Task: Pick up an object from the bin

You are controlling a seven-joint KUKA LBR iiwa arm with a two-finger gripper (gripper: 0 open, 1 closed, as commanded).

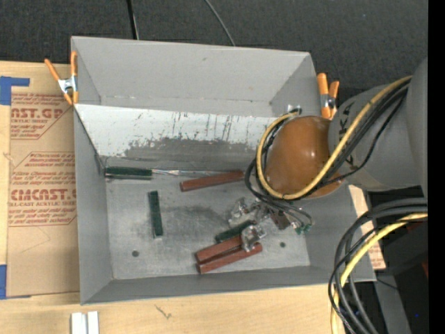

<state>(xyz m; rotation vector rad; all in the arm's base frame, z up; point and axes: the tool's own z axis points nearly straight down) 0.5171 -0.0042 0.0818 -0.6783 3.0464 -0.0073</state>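
Note:
My gripper (247, 225) is low in the bin's front right part, under the orange wrist cover. It sits just over a short dark green bar (228, 234), whose end pokes out on its left. Right in front of it lie two reddish-brown bars (226, 255) side by side, slanted, with their right ends touching the gripper's lower edge. Another reddish-brown bar (212, 181) lies behind the gripper near the back wall.
A dark green bar (154, 214) lies lengthwise on the bin floor to the left. A dark green bar rests along the foot of the back wall. The arm and its cables cover the bin's right side.

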